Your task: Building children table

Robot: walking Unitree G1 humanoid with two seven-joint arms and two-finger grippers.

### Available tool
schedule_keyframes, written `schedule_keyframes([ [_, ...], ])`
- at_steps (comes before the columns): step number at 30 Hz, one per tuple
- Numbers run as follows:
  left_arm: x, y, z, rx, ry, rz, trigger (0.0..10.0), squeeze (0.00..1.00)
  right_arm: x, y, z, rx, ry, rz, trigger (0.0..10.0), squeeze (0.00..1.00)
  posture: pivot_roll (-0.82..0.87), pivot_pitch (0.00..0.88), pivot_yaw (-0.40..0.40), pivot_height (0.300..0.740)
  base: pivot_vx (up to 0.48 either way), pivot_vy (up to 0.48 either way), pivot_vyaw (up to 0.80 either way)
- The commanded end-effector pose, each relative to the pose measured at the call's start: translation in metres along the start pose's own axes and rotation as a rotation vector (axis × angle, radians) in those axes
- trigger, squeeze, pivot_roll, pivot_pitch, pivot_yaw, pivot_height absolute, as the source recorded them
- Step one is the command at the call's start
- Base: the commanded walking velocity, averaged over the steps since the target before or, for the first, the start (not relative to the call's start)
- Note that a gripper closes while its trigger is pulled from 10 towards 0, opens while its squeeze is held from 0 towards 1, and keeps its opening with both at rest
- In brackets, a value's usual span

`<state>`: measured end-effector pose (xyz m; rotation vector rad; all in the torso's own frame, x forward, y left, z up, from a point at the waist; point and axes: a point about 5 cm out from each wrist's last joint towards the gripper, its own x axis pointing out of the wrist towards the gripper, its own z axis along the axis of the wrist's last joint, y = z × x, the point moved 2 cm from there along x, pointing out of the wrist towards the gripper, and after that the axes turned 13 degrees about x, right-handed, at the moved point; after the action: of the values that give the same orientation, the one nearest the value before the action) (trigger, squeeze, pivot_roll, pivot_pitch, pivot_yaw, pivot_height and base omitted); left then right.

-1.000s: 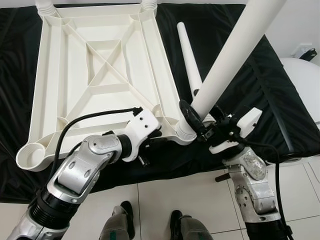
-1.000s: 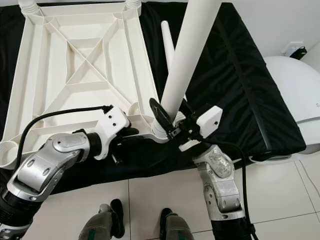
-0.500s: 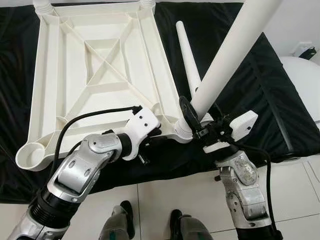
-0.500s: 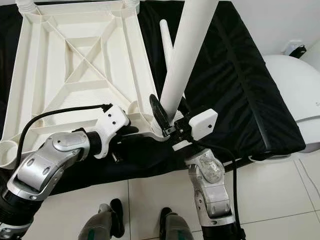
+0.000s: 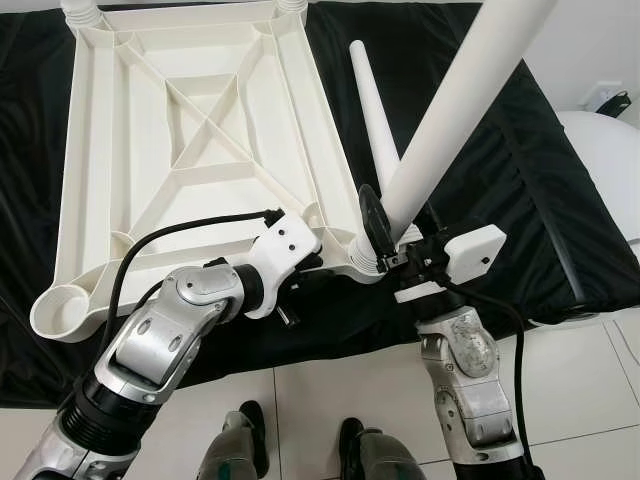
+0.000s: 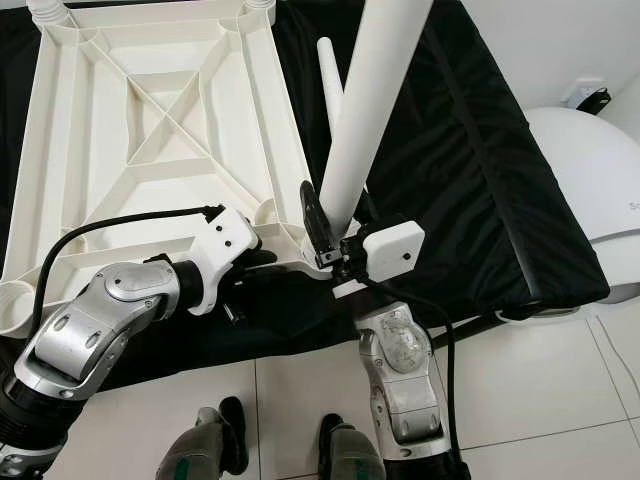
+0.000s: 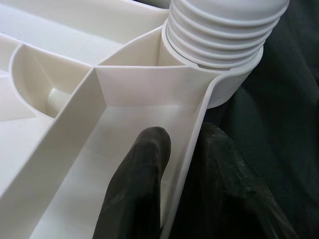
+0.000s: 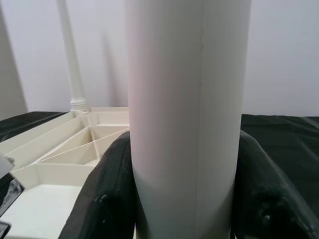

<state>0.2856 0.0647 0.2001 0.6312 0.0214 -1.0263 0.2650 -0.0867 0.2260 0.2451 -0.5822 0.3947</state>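
Now smooth white leg (image 5: 440,130) in right pincer (image 5: 395,235), ribbed tabletop (image 5: 200,150) rim pinched by left pincer (image 7: 184,199).

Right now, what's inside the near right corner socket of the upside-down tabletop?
The ribbed end of the white leg sits in that socket, held by the right gripper. The left gripper pinches the tabletop rim beside it. How deep the ribs go is hidden.

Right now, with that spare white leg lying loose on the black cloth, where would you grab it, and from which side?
Probably around the middle of the loose leg, coming down from above with the fingers straddling its width. It lies flat on the black cloth, a slim cone tapering toward its far tip, so mid-length likely gives balance. Its near, thicker end is crowded by the right gripper and the mounted leg.
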Motion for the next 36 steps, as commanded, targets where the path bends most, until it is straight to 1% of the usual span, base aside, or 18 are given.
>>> schedule_keyframes([
  [1,0.003,-0.008,0.029,0.059,-0.125,-0.054,10.0,0.00,-0.030,-0.009,-0.059,0.035,0.309,-0.087,10.0,0.00,-0.02,0.314,-0.018,0.740,0.000,0.000,0.00],
  [5,0.003,-0.008,0.029,0.062,-0.125,-0.055,10.0,0.00,-0.029,-0.009,-0.060,-0.019,0.299,-0.152,10.0,0.00,-0.02,0.311,-0.020,0.740,0.000,0.000,0.00],
  [8,0.003,-0.009,0.029,0.062,-0.125,-0.055,10.0,0.00,-0.030,-0.010,-0.060,-0.027,0.288,-0.201,10.0,0.00,-0.02,0.307,-0.022,0.740,0.000,0.000,0.00],
  [10,0.003,-0.009,0.029,0.063,-0.126,-0.056,10.0,0.00,-0.029,-0.010,-0.058,-0.065,0.274,-0.211,10.0,0.00,-0.02,0.307,-0.024,0.740,0.000,0.000,0.00],
  [11,0.003,-0.009,0.029,0.063,-0.126,-0.056,10.0,0.00,-0.029,-0.010,-0.058,-0.065,0.274,-0.211,10.0,0.00,-0.02,0.307,-0.024,0.740,0.000,0.000,0.00],
  [12,0.003,-0.009,0.029,0.063,-0.126,-0.056,10.0,0.00,-0.030,-0.012,-0.059,-0.093,0.276,-0.250,10.0,0.00,-0.02,0.305,-0.026,0.740,0.000,0.000,0.00],
  [13,0.003,-0.009,0.029,0.063,-0.126,-0.056,10.0,0.00,-0.030,-0.012,-0.059,-0.093,0.276,-0.250,10.0,0.00,-0.02,0.305,-0.026,0.740,0.000,0.000,0.00],
  [17,0.003,-0.009,0.030,0.063,-0.127,-0.056,10.0,0.00,-0.035,-0.015,-0.062,-0.113,0.290,-0.328,10.0,0.00,-0.01,0.302,-0.028,0.740,0.000,0.000,0.00],
  [20,0.003,-0.009,0.030,0.063,-0.127,-0.056,10.0,0.00,-0.036,-0.015,-0.063,-0.120,0.291,-0.338,10.0,0.00,-0.01,0.302,-0.028,0.740,0.000,0.000,0.00],
  [24,0.003,-0.009,0.031,0.065,-0.129,-0.057,10.0,0.00,-0.042,-0.028,-0.062,-0.121,0.298,-0.419,10.0,0.00,-0.02,0.303,-0.026,0.740,0.000,0.000,0.00],
  [27,0.003,-0.009,0.031,0.065,-0.130,-0.058,10.0,0.00,-0.045,-0.031,-0.063,-0.125,0.309,-0.449,10.0,0.00,-0.02,0.305,-0.025,0.740,0.000,0.000,0.00],
  [31,0.003,-0.009,0.031,0.065,-0.131,-0.060,10.0,0.00,-0.046,-0.033,-0.063,-0.133,0.309,-0.464,10.0,0.00,-0.02,0.307,-0.022,0.740,0.000,0.000,0.00],
  [35,0.003,-0.009,0.031,0.065,-0.132,-0.062,10.0,0.00,-0.047,-0.034,-0.064,-0.125,0.318,-0.476,10.0,0.00,-0.02,0.309,-0.021,0.740,0.000,0.000,0.00],
  [36,0.003,-0.009,0.031,0.065,-0.132,-0.061,10.0,0.00,-0.048,-0.035,-0.066,-0.108,0.329,-0.484,10.0,0.00,-0.02,0.311,-0.019,0.740,0.000,0.000,0.00],
])
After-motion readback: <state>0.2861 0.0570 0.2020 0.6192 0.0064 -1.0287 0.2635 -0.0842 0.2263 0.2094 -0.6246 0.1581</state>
